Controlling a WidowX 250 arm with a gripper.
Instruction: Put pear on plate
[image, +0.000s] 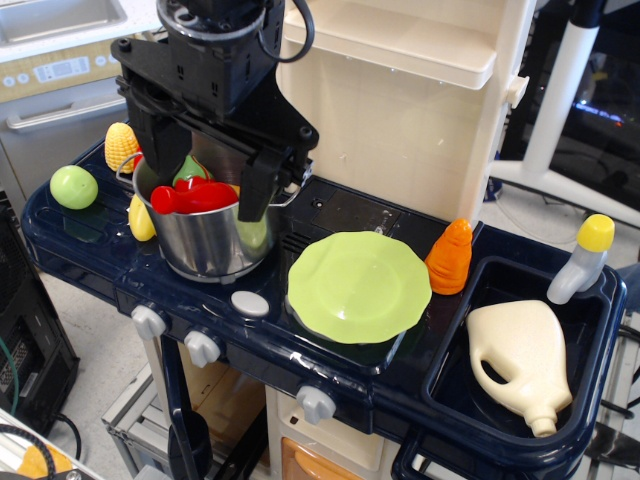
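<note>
Hanging over the shiny steel pot (205, 240), the black two-fingered gripper (208, 180) with its jaws spread wide, one finger on the pot's left edge, the other down against the right rim; nothing clamped between them, only the red plastic toys (192, 196) and a darker green piece (190, 168) heaped inside the pot showing through the gap. Just left of the pot, a yellow toy fruit (141, 218) tucked against its wall, and behind that a yellow ridged corn toy (121, 146). Further left, near the corner of the dark blue toy-kitchen counter (90, 262), well apart from the gripper: the small smooth light yellow-green pear (74, 187), resting alone. On the other side of the pot, the large lime-green scalloped plastic plate (359, 286), lying flat and bare; beyond it an orange carrot-shaped toy (450, 257) and a cream plastic jug (524, 360) lying in the sink. Likely light, hollow, rigid and slick, so prone to squirting out or rolling if pinched off-centre; best taken across the widest middle, fingers coming straight down. Nearly round from here, so no clear long axis or pointing end to be told.
</note>
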